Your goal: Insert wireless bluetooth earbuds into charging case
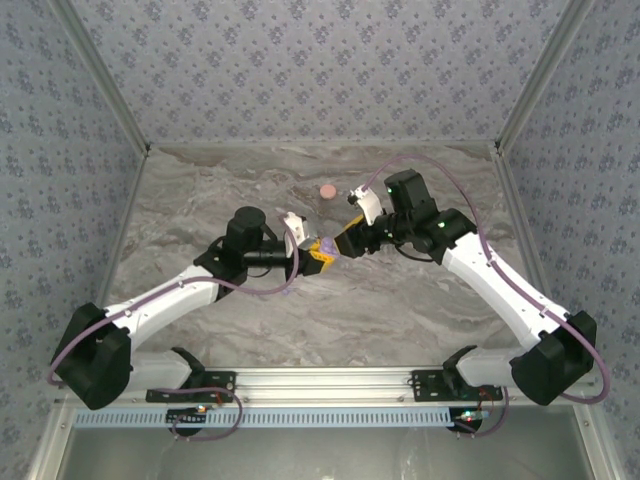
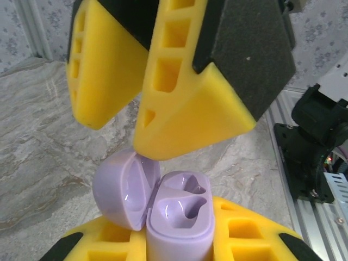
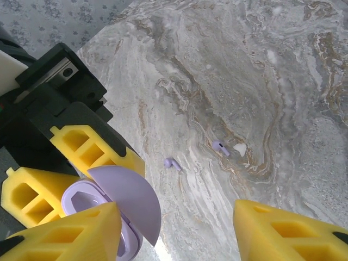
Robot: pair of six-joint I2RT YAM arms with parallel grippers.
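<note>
Earbuds (image 3: 172, 163) lie loose on the table (image 3: 261, 81), apart from the open charging case (image 2: 179, 217) clenched in the left pincer (image 2: 176, 239). The right pincer (image 3: 174, 231) hangs released just above it (empty). An off-centre pinch could flick a tiny bud away.

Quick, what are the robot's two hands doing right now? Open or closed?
Left gripper: shut on the lavender charging case.
Right gripper: open, holding nothing.

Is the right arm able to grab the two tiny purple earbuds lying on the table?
Probably yes. The nearer earbud and the farther earbud lie uncovered on the table, and the right gripper hangs open, empty, above them.
</note>
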